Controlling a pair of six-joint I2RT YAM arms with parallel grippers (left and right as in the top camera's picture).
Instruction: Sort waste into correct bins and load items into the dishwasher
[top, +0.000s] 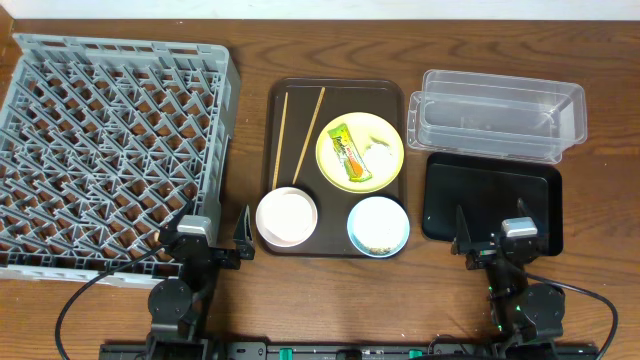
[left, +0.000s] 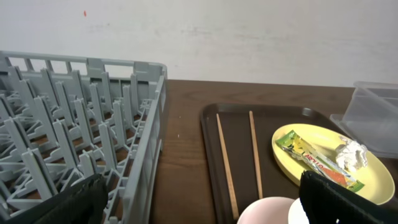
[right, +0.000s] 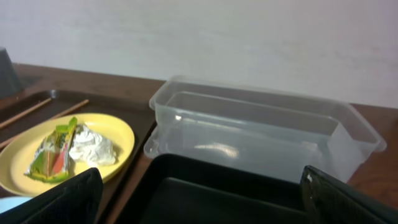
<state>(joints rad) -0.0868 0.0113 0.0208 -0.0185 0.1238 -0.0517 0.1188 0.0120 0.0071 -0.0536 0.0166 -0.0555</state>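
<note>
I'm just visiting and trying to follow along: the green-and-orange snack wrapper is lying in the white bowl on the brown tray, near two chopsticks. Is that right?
Not quite. The overhead view shows the snack wrapper lying on the yellow plate, not in the white bowl, which looks empty. The plate is on the brown tray, near the two chopsticks.
</note>
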